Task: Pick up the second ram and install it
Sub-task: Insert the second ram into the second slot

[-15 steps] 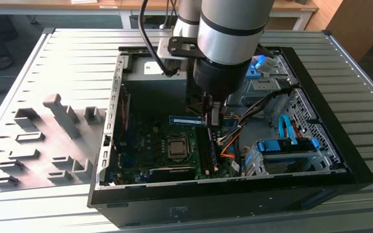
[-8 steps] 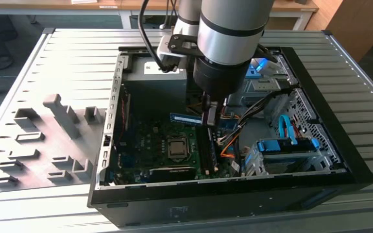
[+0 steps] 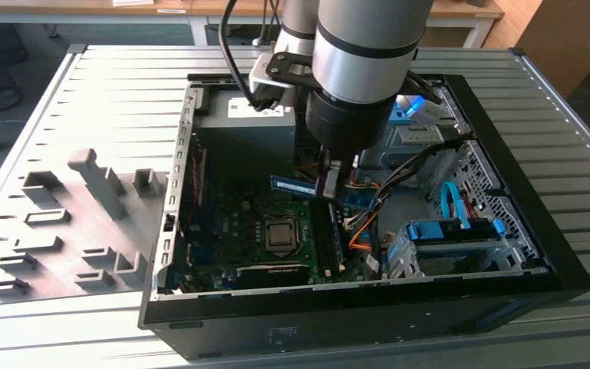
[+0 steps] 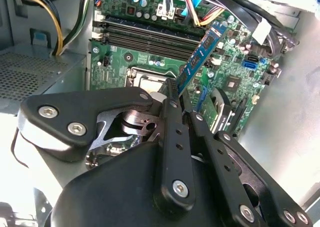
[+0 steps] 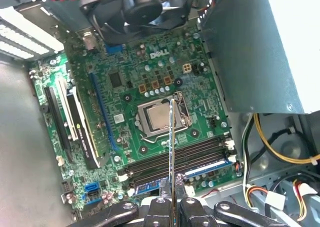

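The second ram (image 3: 291, 184) is a slim blue-green stick, and my gripper (image 3: 326, 188) is shut on its middle. It hangs above the green motherboard (image 3: 228, 223) inside the open computer case. In the second wrist view the ram (image 4: 201, 54) juts out tilted from between the black fingers (image 4: 173, 122). In the first wrist view the ram (image 5: 172, 147) shows edge-on, rising from the gripper (image 5: 173, 203) across the long black memory slots (image 5: 200, 154) towards the CPU socket (image 5: 159, 118). The stick is apart from the slots.
The grey power supply box (image 5: 260, 47) stands beside the slots, with yellow and black cables (image 5: 272, 152) close by. A black fan (image 5: 135, 9) sits past the CPU socket. The drive cage (image 3: 449, 238) with blue parts fills the case's right. Grey fixture blocks (image 3: 80, 223) stand at the exterior view's left.
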`<action>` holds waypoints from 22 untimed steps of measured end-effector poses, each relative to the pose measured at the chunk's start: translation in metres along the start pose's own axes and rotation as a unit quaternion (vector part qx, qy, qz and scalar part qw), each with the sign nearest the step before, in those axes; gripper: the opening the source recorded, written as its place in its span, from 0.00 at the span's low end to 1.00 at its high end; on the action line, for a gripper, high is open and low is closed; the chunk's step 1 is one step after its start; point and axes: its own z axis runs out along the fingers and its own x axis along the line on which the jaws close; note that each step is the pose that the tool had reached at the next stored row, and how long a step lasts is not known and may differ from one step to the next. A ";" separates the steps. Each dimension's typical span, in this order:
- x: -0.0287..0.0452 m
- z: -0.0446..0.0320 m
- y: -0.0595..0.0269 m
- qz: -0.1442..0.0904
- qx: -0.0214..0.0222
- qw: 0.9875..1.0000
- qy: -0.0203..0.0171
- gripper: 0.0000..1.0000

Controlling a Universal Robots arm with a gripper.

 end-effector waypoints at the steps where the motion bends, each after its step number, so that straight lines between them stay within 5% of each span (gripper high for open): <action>1: 0.0000 0.0001 0.0000 0.004 0.000 1.000 0.000 0.14; 11: 0.0000 0.0007 0.0000 0.044 0.001 0.999 0.000 0.14; 22: 0.0000 0.0013 0.0000 0.084 0.002 0.996 -0.001 0.14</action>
